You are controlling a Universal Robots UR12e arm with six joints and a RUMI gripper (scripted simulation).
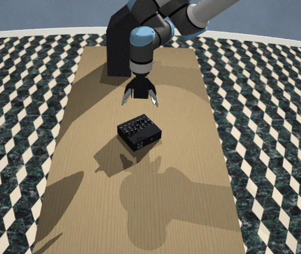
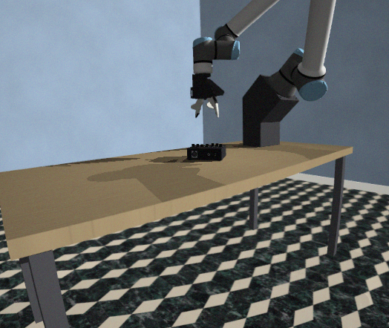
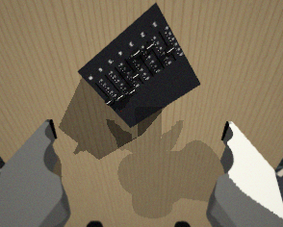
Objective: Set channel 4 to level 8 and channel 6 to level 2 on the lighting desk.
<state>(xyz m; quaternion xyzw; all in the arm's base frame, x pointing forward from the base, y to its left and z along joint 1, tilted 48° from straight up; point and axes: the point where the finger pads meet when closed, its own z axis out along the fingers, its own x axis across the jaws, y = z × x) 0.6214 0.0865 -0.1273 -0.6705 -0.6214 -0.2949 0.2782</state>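
Observation:
The black lighting desk (image 1: 145,135) (image 2: 216,153) (image 3: 168,87) lies flat on the wooden table, turned at an angle. A row of several faders with small light marks runs across its top face. In the wrist view the fader caps stand at differing heights along their slots; the channel numbers and exact levels are too small to read. My gripper (image 1: 140,106) (image 2: 207,116) (image 3: 140,121) is open and empty. It hangs well above the desk, touching nothing, and in the wrist view the desk lies ahead of the fingertips, beyond the gap between them.
The wooden table (image 1: 96,212) (image 2: 68,208) carries the desk and the arm's dark pedestal (image 1: 118,49) (image 2: 254,115), which stands behind the desk at the far end. Shadows of the arm and gripper fall on the table beside the desk.

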